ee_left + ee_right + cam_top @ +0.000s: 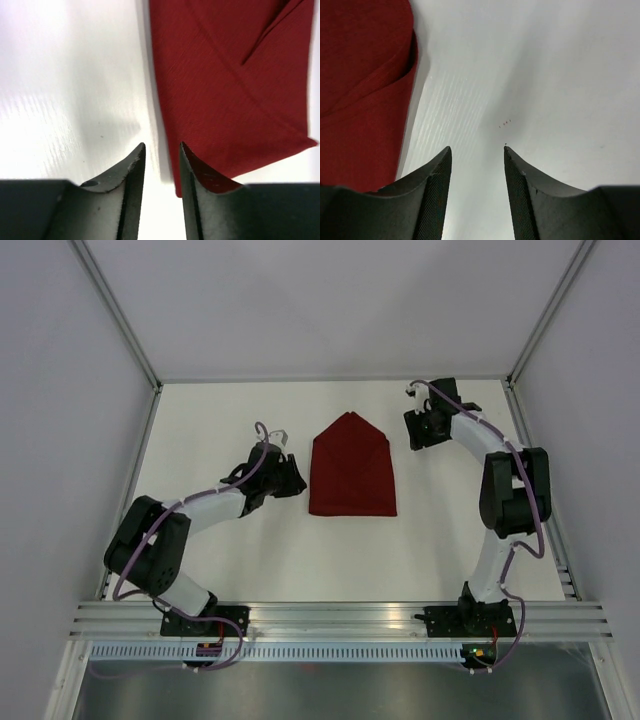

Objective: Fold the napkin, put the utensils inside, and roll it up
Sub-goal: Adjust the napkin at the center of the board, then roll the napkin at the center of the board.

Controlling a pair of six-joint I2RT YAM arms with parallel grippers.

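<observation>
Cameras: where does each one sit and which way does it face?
Top external: high behind the robot, looking down on the table, folded napkin, left arm and right arm.
Left wrist: on the left arm, looking past the left gripper, jaws apart, at the napkin's edge.
Right wrist: on the right arm, looking past the right gripper, jaws apart, at bare table, napkin at left.
Shared: all show the napkin and table.

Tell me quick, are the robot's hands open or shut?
Left gripper: open, holding nothing.
Right gripper: open, holding nothing.
</observation>
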